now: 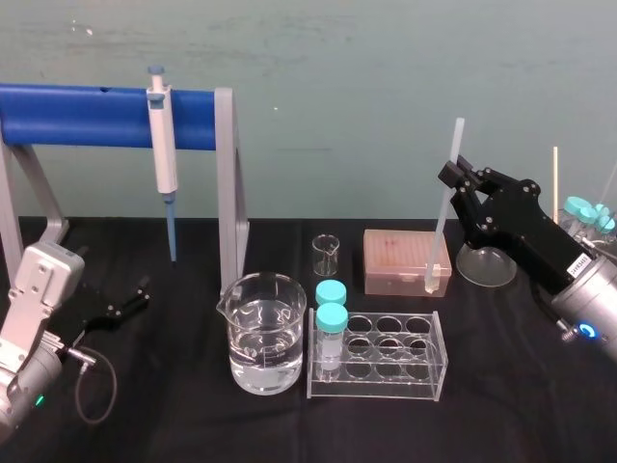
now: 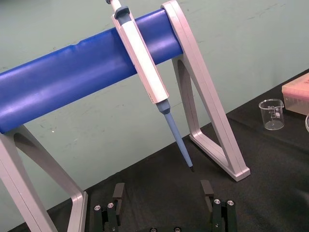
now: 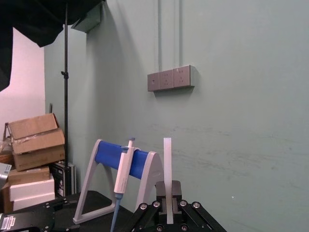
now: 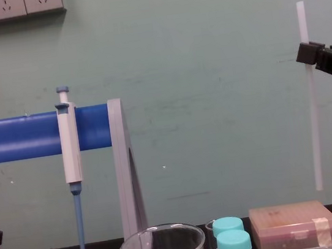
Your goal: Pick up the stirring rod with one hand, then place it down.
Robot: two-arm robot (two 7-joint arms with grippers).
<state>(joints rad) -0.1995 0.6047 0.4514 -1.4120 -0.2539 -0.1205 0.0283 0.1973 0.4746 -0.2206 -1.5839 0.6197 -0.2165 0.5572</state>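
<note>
Right gripper (image 1: 453, 177) fingers clamp the upright stirring rod (image 1: 442, 231), hiding a short stretch; left gripper (image 2: 162, 189) fingers rest spread.

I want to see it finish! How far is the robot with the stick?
Pickup looks done: the right gripper is shut on the stirring rod, upright, clear of the table. In hand: holding it up. To do: placing it down. The left gripper rests open, parked.

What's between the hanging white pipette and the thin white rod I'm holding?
Chest view: the blue crossbar's end and the stand's grey upright leg, then wall, with a beaker, blue-capped tubes and a pink box along the bottom, between the blue-tipped pipette and the right gripper's translucent stirring rod. The left gripper is parked.
</note>
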